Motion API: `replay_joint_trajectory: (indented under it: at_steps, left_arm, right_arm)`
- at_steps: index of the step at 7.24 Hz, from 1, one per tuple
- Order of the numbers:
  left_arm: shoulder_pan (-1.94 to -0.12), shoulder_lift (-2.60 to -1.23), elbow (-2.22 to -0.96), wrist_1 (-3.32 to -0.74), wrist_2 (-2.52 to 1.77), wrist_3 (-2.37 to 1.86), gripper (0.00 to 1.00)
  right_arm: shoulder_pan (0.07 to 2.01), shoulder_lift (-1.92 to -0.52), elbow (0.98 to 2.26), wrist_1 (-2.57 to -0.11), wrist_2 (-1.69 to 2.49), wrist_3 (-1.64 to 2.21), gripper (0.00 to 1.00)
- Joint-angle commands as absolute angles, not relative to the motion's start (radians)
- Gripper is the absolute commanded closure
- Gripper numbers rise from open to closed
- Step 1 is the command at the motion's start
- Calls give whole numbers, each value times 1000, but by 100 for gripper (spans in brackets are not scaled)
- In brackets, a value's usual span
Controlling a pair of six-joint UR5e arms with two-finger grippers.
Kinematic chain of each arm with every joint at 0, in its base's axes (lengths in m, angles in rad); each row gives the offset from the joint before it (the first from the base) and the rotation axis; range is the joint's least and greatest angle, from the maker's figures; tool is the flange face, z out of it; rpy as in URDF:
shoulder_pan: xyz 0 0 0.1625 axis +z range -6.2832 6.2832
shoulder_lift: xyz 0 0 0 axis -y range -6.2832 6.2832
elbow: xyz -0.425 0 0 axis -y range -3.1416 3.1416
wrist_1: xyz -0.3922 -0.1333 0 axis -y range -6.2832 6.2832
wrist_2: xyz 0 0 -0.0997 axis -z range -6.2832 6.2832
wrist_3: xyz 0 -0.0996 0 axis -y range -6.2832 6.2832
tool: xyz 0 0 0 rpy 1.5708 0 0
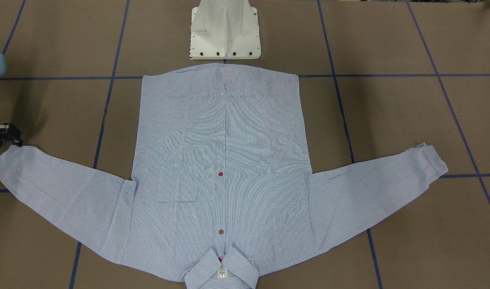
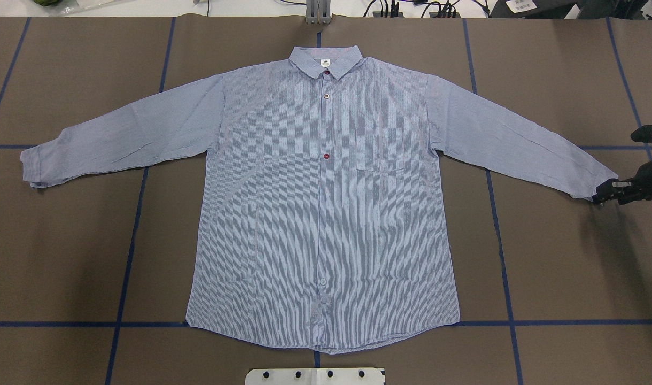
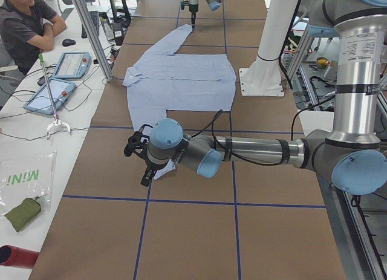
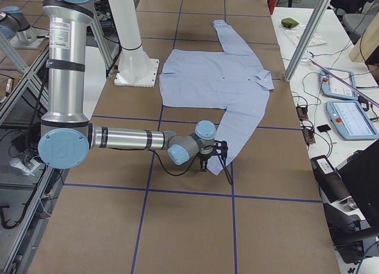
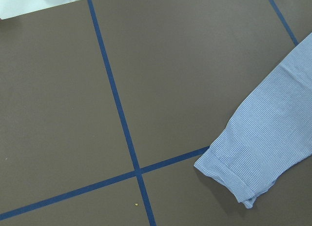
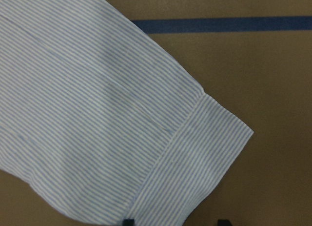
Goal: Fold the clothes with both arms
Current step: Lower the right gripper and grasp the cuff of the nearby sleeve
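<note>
Shirt (image 2: 326,214) lay flat and buttoned at the centre of the table (image 2: 561,278), with its collar (image 2: 326,56) at twelve o'clock in the overhead view and its sleeves spread toward nine and three. At three o'clock the right gripper (image 2: 606,193) met the cuff (image 6: 195,153), its fingertips (image 6: 127,221) parted and cut off by the wrist view's lower edge. The left gripper (image 3: 138,164) hung near the nine o'clock cuff, seen only from the side. Its fingers were parted.

Overhead view: shirt (image 2: 326,214) flat at mid-frame on the table (image 2: 64,256), collar toward the top, sleeves out left and right; right gripper (image 2: 605,194) at the right-hand cuff, near the right edge.
</note>
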State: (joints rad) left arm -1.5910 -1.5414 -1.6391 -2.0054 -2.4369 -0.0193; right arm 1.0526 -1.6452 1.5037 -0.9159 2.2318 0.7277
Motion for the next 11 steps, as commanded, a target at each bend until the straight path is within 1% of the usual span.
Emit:
replay_joint_trajectory:
  at_steps: [1,2,3,4,5,6,7,9,11]
  left_arm:
    - [-1594,-1540,-1644,-2005,-2437,-20,1]
    - [-1594,-1540,-1644,-2005,-2437,-20,1]
    - [-1594,-1540,-1644,-2006,-2436,-20,1]
    - [-1594,-1540,-1644,-2005,-2434,-20,1]
    - [-1594,-1540,-1644,-2005,-2433,-20,1]
    - [-1592,-1540,-1643,-2005,-2430,-20,1]
    - [-1592,-1542,-1643,-2005,-2430,-20,1]
    - [-1594,-1542,-1643,-2005,-2430,-20,1]
    - [-1592,-1545,-1643,-2006,-2428,-20,1]
  right_arm:
    - [1049,-1634,1490,-917,2233,726,51]
    - [1049,-1634,1489,-917,2240,726,57]
    - [1049,-1634,1489,-917,2246,724,65]
    - [1051,-1632,1494,-917,2249,724,70]
    - [1052,-1634,1505,-917,2259,724,80]
    - [1055,-1635,1508,-907,2263,724,84]
    - [1061,-1647,1528,-904,2260,726,100]
    - [1095,-1648,1545,-904,2263,726,100]
    - [1121,-1657,1665,-904,2319,739,100]
